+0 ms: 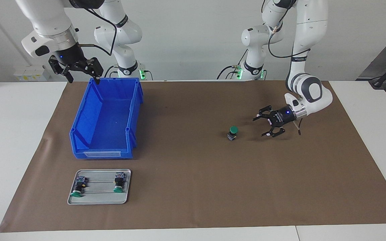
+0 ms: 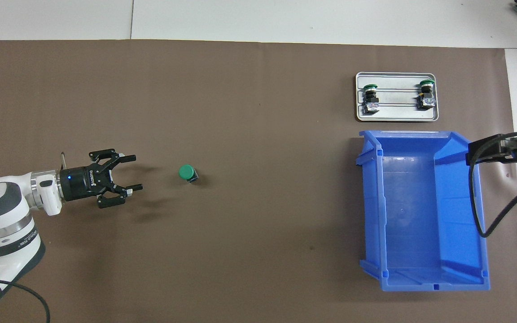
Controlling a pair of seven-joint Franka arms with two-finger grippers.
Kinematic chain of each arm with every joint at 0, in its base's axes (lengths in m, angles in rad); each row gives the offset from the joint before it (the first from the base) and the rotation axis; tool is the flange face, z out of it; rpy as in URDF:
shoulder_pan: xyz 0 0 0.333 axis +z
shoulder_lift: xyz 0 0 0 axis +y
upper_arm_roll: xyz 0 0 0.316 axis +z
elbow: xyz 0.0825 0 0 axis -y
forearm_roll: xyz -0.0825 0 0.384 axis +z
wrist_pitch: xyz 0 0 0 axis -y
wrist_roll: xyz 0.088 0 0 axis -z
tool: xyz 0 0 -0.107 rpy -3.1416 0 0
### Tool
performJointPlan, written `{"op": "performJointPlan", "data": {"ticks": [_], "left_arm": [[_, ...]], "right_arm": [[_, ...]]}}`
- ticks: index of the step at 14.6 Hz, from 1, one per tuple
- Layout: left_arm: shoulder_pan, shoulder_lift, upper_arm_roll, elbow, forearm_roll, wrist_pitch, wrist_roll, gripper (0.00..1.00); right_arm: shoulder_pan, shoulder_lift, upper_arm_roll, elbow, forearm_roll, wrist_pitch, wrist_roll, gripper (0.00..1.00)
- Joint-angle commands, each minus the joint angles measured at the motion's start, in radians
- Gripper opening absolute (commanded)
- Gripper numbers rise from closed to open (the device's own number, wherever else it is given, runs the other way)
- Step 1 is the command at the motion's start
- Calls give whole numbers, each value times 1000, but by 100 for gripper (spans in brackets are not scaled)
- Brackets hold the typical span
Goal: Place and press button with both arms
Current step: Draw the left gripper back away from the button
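Note:
The button (image 1: pixel 233 133) (image 2: pixel 188 173), with its green cap and dark body, sits alone on the brown mat (image 1: pixel 193 187). My left gripper (image 1: pixel 259 126) (image 2: pixel 137 172) hangs low over the mat beside it, toward the left arm's end of the table. It lies level with its fingers pointing at the button, open and empty, a clear gap short of it. My right gripper (image 1: pixel 84 80) is raised over the blue bin's (image 1: pixel 102 154) (image 2: pixel 420 134) rim, at the end nearest the tray. It is open and holds nothing. In the overhead view only part of it shows, at the edge.
The blue bin is empty. A small metal tray (image 1: pixel 99 200) (image 2: pixel 397 117) lies farther from the robots than the bin. Two more green-capped buttons (image 1: pixel 79 187) (image 1: pixel 119 184) lie on it. White table (image 1: pixel 12 134) borders the mat.

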Motion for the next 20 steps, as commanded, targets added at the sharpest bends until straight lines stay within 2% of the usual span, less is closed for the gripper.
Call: {"op": "performJointPlan", "data": {"ticks": [1,5,6,8,10,12,13,16,17,20], "left_arm": [[18,-62,-8,53,120,-15,-182,88],[9,-128,-8,139,282,-7,-509,88],[12,-133,-8,162,311,-7,-578,84],[9,-134,-8,220,392,-6,-710,69],[-2,-133,-12,287,495,-9,-871,48],[-14,-134,-17,317,546,-19,-971,23],[-17,-134,-20,329,566,-19,-984,3],[-37,-131,-22,363,642,-13,-1016,0],[-49,-131,-22,375,652,-19,-1059,0],[-106,-123,-23,416,788,-19,-1219,0]], "right_arm": [[-5,-13,2,-21,18,17,19,100],[-5,-15,2,-27,18,17,19,100],[-5,-15,2,-27,18,17,19,100],[-5,-15,2,-27,18,17,19,100],[-5,-15,2,-27,18,17,19,100],[-6,-15,2,-27,18,17,19,100],[-5,-15,2,-27,18,17,19,100],[-5,-15,2,-27,18,17,19,100],[-5,-15,2,-27,18,17,19,100],[-5,-15,2,-27,18,17,21,100]]}}
